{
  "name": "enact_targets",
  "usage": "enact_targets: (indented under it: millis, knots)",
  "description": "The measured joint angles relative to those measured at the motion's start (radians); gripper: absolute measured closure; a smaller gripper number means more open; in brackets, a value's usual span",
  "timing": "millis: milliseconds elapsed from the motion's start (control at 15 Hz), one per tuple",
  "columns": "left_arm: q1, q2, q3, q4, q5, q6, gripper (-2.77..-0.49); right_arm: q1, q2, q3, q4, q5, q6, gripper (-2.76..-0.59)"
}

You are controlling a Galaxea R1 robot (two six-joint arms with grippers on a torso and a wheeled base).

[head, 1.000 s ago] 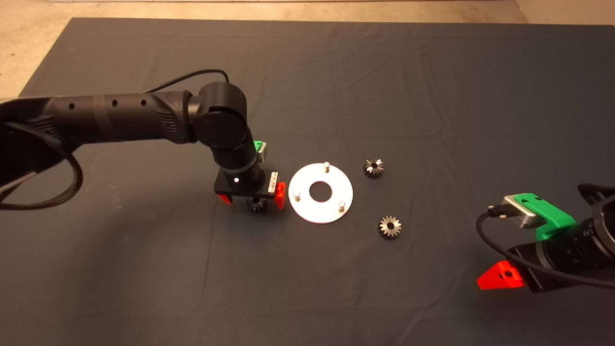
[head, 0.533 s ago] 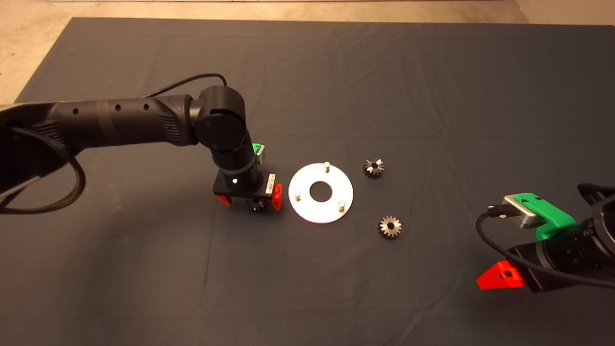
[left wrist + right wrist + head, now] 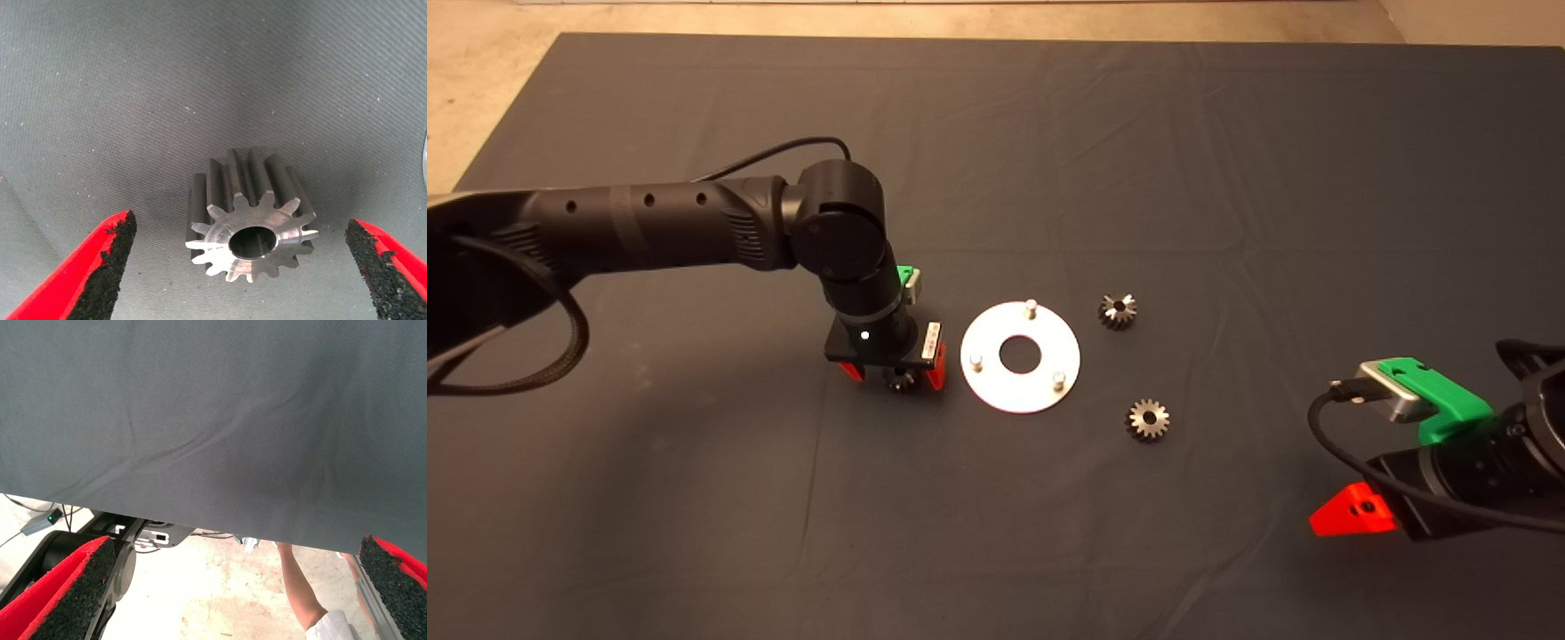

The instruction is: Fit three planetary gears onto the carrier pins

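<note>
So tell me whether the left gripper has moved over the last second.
Yes. The left gripper has dropped around the gear, its fingers narrowing, beside the disc.

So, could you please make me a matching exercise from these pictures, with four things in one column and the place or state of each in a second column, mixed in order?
Things:
1. left gripper
2. right gripper
3. carrier disc
4. gear near the picture's lower edge

Places or states:
A. lies loose on the mat, right of the disc in the head view
B. waits at the lower right edge of the head view, open
C. open, its fingers on either side of a gear that lies on the mat
D. carries three pins, all of them bare

Pairs: 1-C, 2-B, 3-D, 4-A
</note>
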Motion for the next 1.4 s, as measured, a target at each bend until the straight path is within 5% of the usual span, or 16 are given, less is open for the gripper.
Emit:
enact_targets:
  millis: [333, 1400]
  knots:
    - [0.0, 0.038, -0.031, 0.0, -0.004, 0.02, -2.01, 0.0, 0.0, 0.0, 0.0, 0.0, 0.0, -2.73]
    - [0.0, 0.035, -0.04, 0.0, 0.001, 0.033, -1.66, 0.0, 0.0, 0.0, 0.0, 0.0, 0.0, -2.73]
